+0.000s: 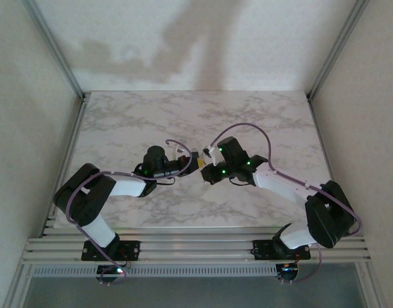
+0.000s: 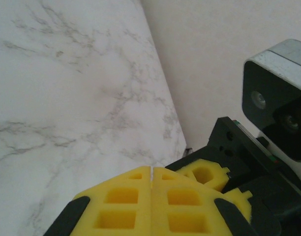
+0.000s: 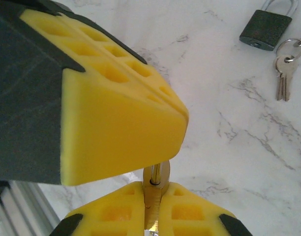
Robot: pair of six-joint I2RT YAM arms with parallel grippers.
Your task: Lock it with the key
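Right gripper (image 3: 151, 192) clamped on thin brass piece (image 3: 151, 212), long axis upright toward left gripper (image 2: 151, 172), pads together

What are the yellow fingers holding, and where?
The right gripper pinches a thin brass-coloured metal piece by its lower end; its shiny top reaches the shut left gripper. Key or lock, cannot tell.

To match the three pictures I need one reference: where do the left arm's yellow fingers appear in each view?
Top external: left fingers at the centre, between the two arms.
Left wrist: left fingers at bottom centre, pressed together.
Right wrist: left fingers large at upper left, above the right fingers, which clamp a brass piece.
Shared landmark: the marble table.
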